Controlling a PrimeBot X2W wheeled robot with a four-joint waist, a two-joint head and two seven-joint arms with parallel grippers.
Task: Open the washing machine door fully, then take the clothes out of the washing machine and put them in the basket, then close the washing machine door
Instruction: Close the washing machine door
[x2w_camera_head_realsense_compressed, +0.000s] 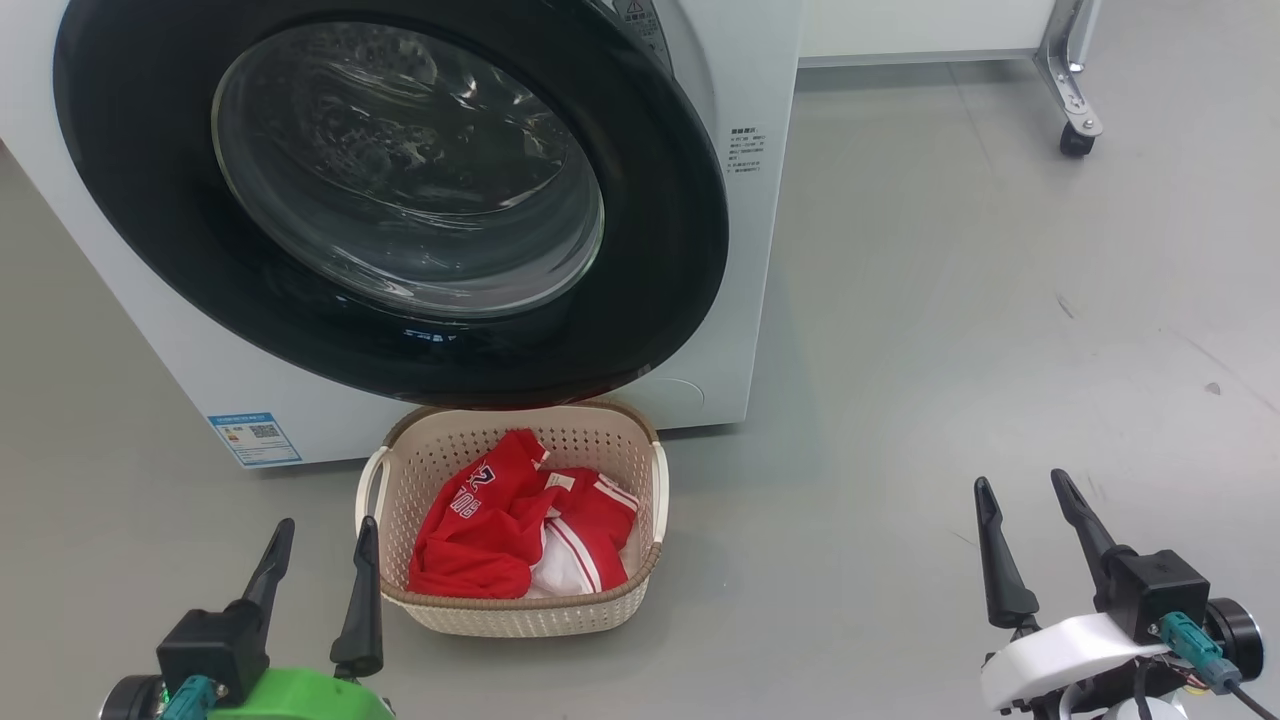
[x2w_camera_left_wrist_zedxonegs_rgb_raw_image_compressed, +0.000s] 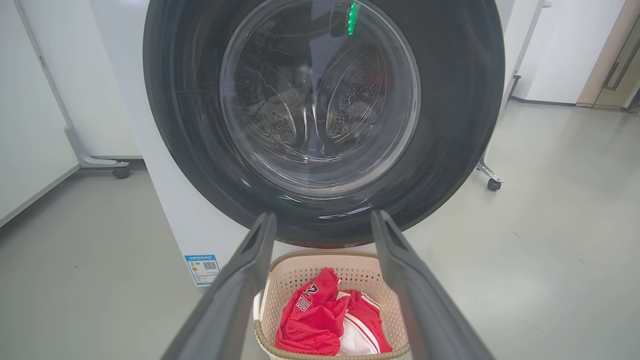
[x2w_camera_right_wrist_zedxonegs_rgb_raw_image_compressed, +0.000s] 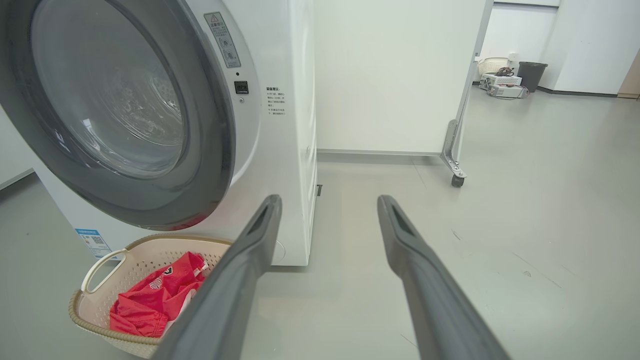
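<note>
Left hand (x2w_camera_head_realsense_compressed: 327, 523) and right hand (x2w_camera_head_realsense_compressed: 1021, 480) hang wide, empty; the washing machine door (x2w_camera_head_realsense_compressed: 400, 180) is still ajar, so it needs a rim press to latch.

**Washer** (x2w_camera_head_realsense_compressed: 765, 300): white front-loader with a small blue label (x2w_camera_head_realsense_compressed: 254, 438) low on its front.
**Door** (x2w_camera_head_realsense_compressed: 660, 260): round, with a wide glossy black rim around a bulging clear glass bowl. It stands partly open, away from the washer's front, and the perforated steel drum (x2w_camera_left_wrist_zedxonegs_rgb_raw_image_compressed: 350, 100) is visible through the glass.
**Basket** (x2w_camera_head_realsense_compressed: 520, 620): cream perforated plastic with a brown woven-look rim and two side handles. It stands upright on the floor (x2w_camera_head_realsense_compressed: 950, 350) just before the washer, its far edge under the door's lower rim.
**Clothes** (x2w_camera_head_realsense_compressed: 480, 530): red with white stripes and lettering, crumpled inside the basket.
</note>
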